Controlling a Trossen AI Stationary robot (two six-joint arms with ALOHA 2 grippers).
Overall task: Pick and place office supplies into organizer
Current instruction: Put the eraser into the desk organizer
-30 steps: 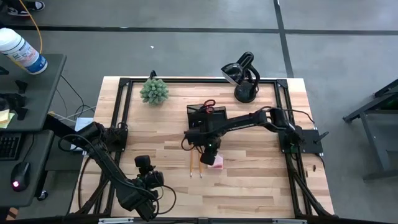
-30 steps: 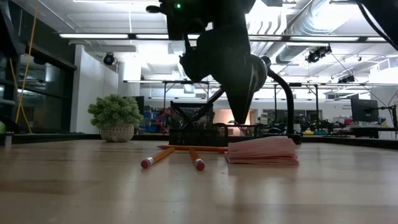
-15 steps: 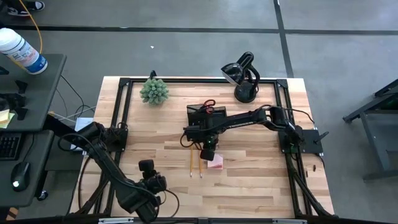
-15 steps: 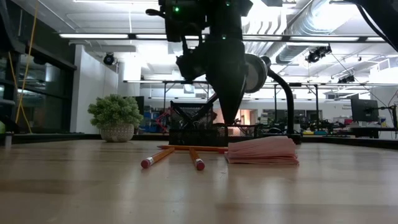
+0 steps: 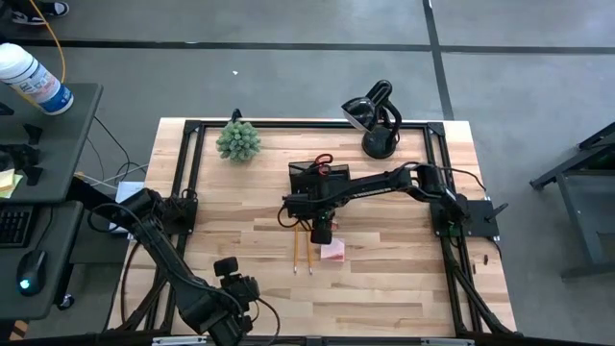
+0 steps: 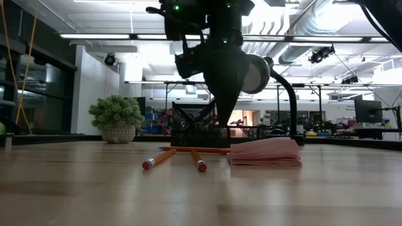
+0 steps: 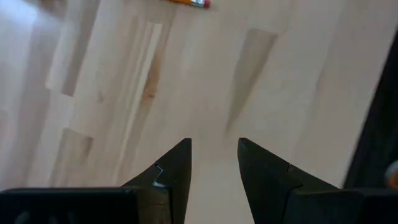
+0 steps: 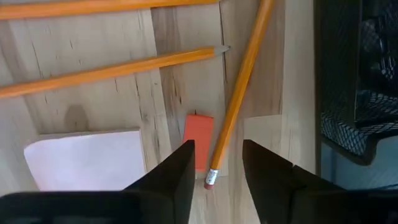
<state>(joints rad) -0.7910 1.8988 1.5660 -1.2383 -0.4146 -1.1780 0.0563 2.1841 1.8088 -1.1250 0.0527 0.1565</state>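
Right fingers: my right gripper (image 8: pixel 216 163) has its jaws spread and empty, with a narrow gap between them, pointing down at the table just in front of the organizer.
Thing in the gap: the eraser end of one pencil (image 8: pixel 239 88) sits right between my fingertips; its shaft runs straight ahead and away from them, so its long axis lies along the gap, not across it.
Beside it: an orange eraser block (image 8: pixel 198 148) lies touching or just beside that pencil, on the side of the pink sticky-note pad (image 8: pixel 93 157).
Other pencils: two more pencils (image 8: pixel 112 68) lie crosswise farther ahead.
Organizer: the black mesh organizer (image 5: pixel 312 179) is close by, with red-handled scissors (image 5: pixel 324 161) already standing in it.
Nearer arm: the right one by far; in the high view its gripper (image 5: pixel 321 229) hangs over the pencils (image 5: pixel 303 254) and pad.
Left arm: my left gripper (image 7: pixel 212 163) is moving toward the table's front edge, fingers parted over bare wood, well apart from the supplies.
My read: to pinch this pencil across its shaft, I judge a straight descent would do.
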